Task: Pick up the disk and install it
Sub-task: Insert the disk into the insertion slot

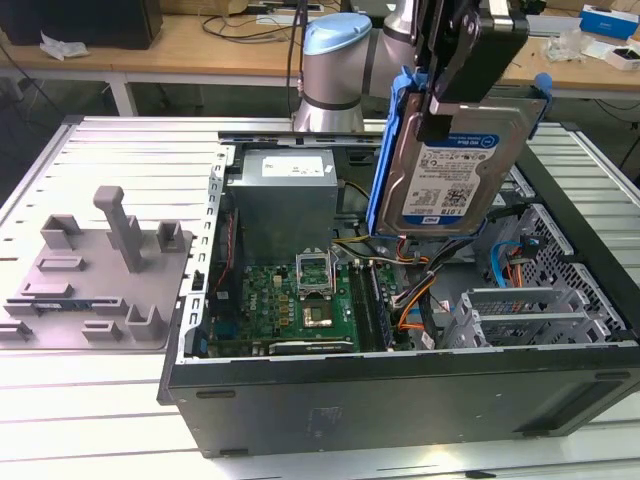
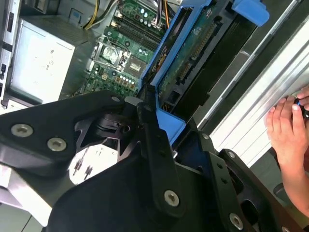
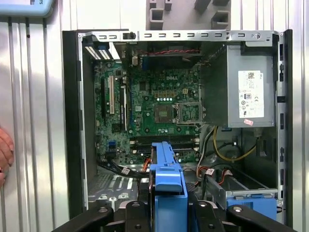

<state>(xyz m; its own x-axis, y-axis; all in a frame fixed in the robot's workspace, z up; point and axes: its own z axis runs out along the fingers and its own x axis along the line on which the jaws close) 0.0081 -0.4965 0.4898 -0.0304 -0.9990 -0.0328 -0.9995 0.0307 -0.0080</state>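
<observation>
Ribbed metal table (image 1: pixel 90 425), open computer case (image 1: pixel 400 400), grey fixture block (image 1: pixel 90 275) alongside

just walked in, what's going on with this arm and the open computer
The robot's gripper is clamped on the disk and holds it on edge in the air above the open computer case. The disk is not in any bay yet. A person's hand is close by, off to the side of the case.
</observation>
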